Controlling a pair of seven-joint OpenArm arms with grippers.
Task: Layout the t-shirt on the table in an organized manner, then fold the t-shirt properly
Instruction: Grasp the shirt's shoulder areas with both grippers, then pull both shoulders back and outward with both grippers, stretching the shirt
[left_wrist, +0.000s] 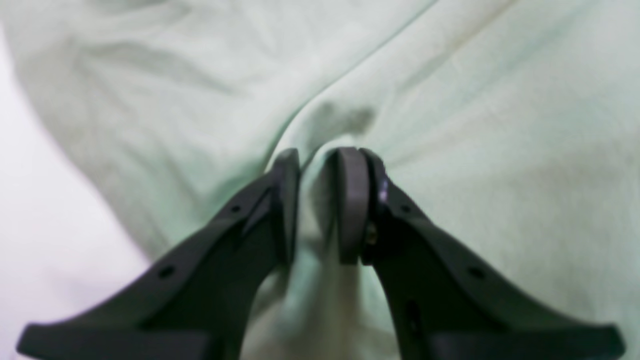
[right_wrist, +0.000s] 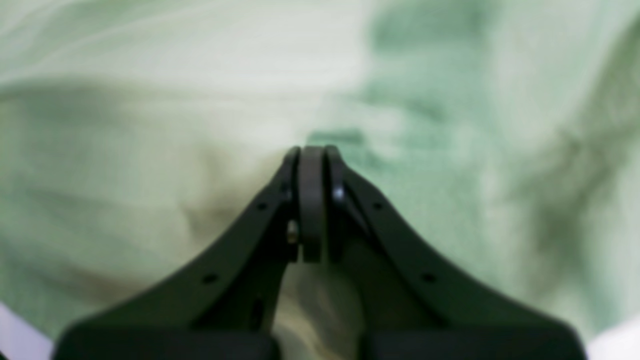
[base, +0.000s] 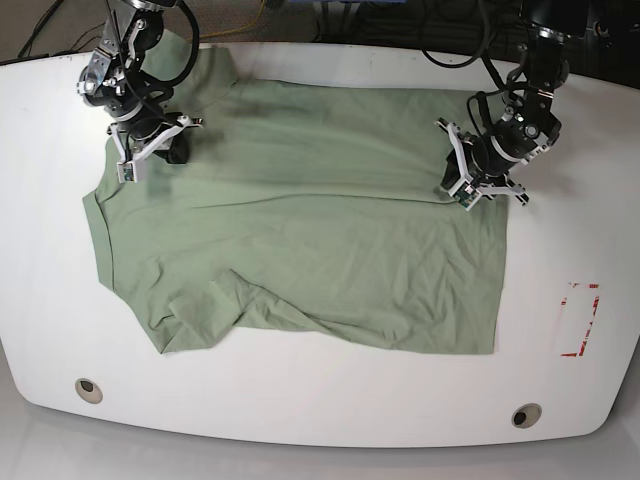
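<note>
Your t-shirt (base: 300, 250) lies spread across the table (base: 320, 420), near-left corner bunched. Left gripper (left_wrist: 320, 165) and right gripper (right_wrist: 312, 160) each pinch cloth. Pull unevenly and you'll probably drag new wrinkles in, or a pinch slips.

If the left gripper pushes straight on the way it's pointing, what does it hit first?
The t-shirt: the left gripper already pinches a fold of it, and more cloth lies directly ahead. The table is probably right beneath, though depth is unclear.
</note>
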